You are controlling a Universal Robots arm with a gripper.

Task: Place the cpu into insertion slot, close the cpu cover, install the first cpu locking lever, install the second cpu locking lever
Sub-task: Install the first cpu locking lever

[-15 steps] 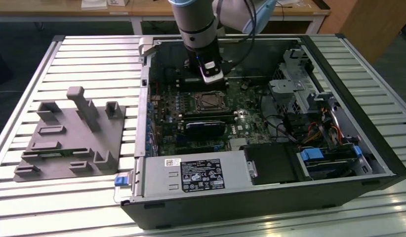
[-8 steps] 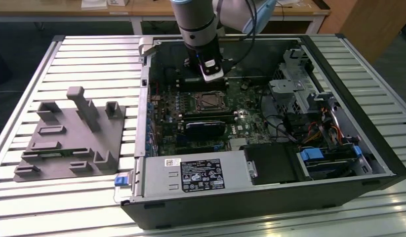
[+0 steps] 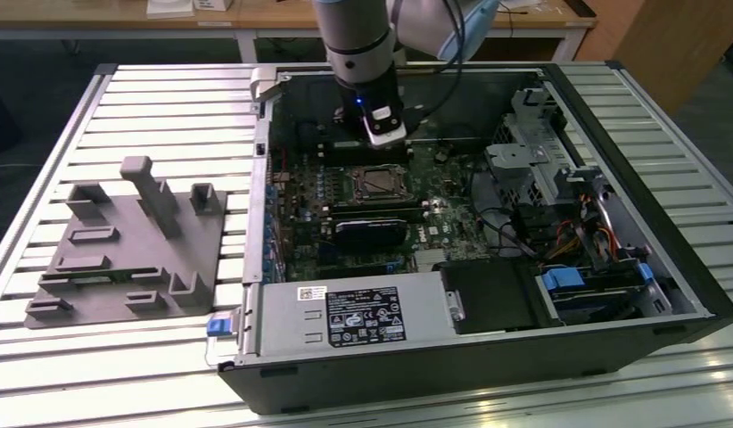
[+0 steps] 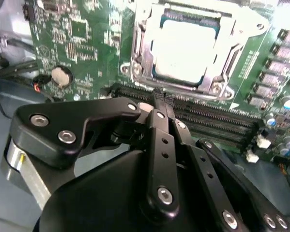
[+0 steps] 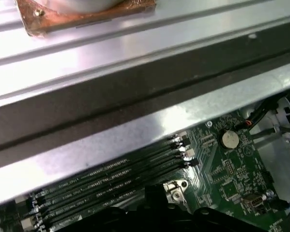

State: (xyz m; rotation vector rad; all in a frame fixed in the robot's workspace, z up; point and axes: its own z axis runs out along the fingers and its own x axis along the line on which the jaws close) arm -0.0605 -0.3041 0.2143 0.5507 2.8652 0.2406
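Pincer: the gripper (image 4: 162, 100) has its tips pressed together with nothing between them, and hangs low over the board inside the case (image 3: 462, 367).
Cpu: the cpu (image 4: 186, 48) lies flat in the slot (image 3: 357, 184), bright face up, just beyond the tips.
Cover: the cover (image 4: 141, 46) looks to be down around the chip. Whether either lever is hooked, I cannot tell.
Risk: the tips sit right over the memory slots (image 4: 210, 116), so I'd say a dip or a sideways slide could scrape them or the board. A springy lever could also slip off the tips and let the cover lift.
Around: a coin cell (image 4: 61, 75) sits near the slot. Cables (image 3: 569, 236) lie toward the exterior view's right, and a grey fixture (image 3: 128, 241) stands on the table (image 3: 164, 98) to its left, well apart.
In the way: the far case wall crowds the arm.
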